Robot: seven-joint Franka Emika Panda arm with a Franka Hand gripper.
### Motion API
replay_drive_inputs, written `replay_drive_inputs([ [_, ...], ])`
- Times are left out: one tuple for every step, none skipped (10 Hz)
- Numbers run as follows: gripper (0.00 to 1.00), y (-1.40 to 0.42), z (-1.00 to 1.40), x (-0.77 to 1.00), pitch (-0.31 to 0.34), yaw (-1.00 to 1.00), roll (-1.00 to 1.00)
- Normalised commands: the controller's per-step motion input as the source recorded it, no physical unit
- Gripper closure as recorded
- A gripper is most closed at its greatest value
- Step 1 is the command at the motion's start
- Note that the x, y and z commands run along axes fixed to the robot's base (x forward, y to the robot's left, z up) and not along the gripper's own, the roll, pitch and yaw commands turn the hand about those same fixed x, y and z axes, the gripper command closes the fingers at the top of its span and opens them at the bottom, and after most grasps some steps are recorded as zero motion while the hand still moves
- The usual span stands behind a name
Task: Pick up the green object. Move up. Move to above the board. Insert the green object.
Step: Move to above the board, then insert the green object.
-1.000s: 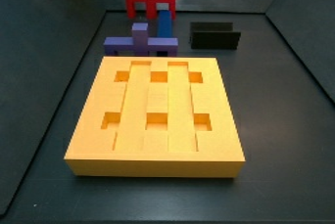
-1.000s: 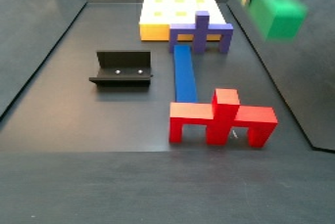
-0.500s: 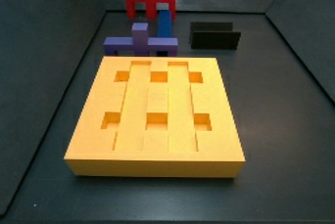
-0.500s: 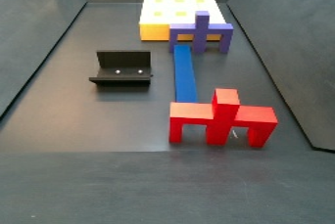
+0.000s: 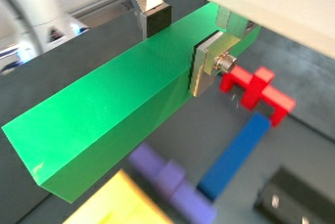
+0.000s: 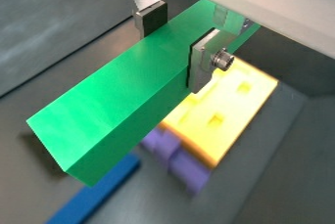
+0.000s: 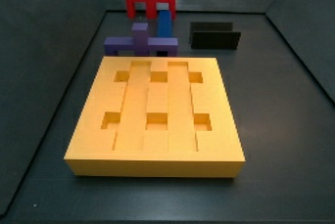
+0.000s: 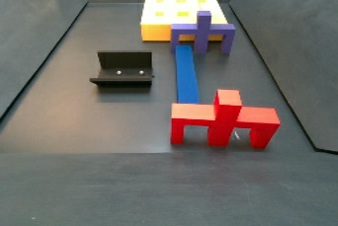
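Observation:
The gripper (image 5: 181, 42) is shut on the green object (image 5: 118, 101), a long plain green bar held across the jaws, high above the floor; it shows in both wrist views (image 6: 124, 106). The silver fingers (image 6: 207, 57) press its two long sides. The board (image 7: 157, 155), an orange-yellow slab with grooves and six square holes, lies on the dark floor in both side views (image 8: 156, 31). In a wrist view, part of the board (image 6: 242, 101) lies below the bar. Neither side view shows the gripper or the green object.
A red cross-shaped piece (image 8: 222, 119), a blue bar (image 8: 187, 72) and a purple block (image 8: 205, 31) lie in a line beyond the board's end. The dark fixture (image 8: 123, 69) stands beside them. Dark walls ring the floor.
One second ago the green object showed at the top edge of both side views. It has risen out of both views; the pieces on the floor have not moved.

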Motion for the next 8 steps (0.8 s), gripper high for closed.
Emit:
replay_drive_inputs([
  [1.00, -1.40, 0.20, 0.65, 0.146, 0.01, -0.01],
  [1.00, -1.40, 0.20, 0.66, 0.132, 0.01, 0.02],
  [1.00, -1.40, 0.21, 0.70, 0.149, 0.01, 0.03],
  [1.00, -0.82, 0.13, 0.45, 0.161, 0.01, 0.05],
  [1.00, -0.31, 0.06, 0.23, 0.160, 0.01, 0.05],
  [1.00, -0.20, 0.05, 0.15, 0.118, 0.00, 0.03],
  [1.00, 0.00, 0.00, 0.05, 0.000, 0.00, 0.00],
  [1.00, 0.00, -0.07, 0.01, -0.006, 0.00, -0.04],
])
